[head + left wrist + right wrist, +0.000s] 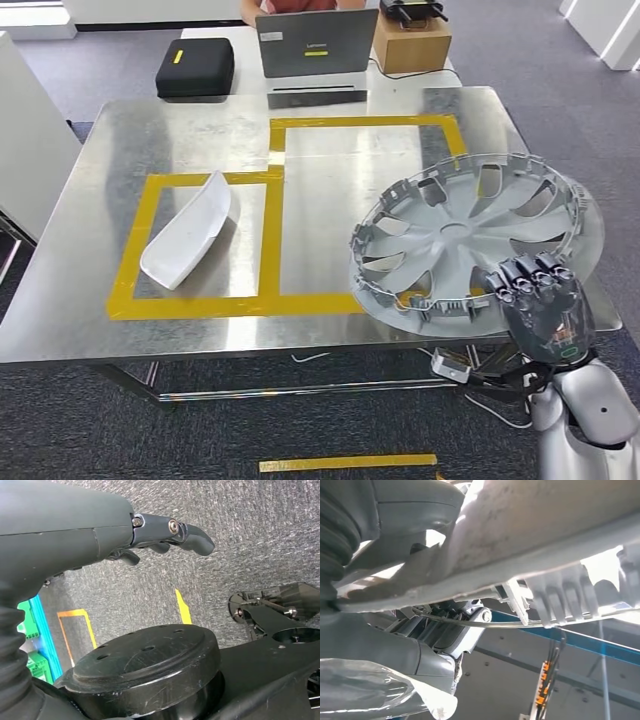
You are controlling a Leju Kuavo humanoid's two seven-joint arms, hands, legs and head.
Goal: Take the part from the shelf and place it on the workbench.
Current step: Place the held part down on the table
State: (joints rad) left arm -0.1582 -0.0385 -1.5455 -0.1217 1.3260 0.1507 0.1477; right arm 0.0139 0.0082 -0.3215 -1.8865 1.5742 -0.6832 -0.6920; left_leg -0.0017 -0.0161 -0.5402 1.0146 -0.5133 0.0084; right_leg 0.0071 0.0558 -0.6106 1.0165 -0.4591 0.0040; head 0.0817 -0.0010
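Right robot hand [545,300] (knuckles up) grips hubcap [468,235] rim.

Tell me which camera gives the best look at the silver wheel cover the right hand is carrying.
The head view: the whole wheel cover shows over the workbench's right side, its near rim held by the right hand. The right wrist view catches a close, washed-out stretch of its rim. The left wrist view looks at the floor.
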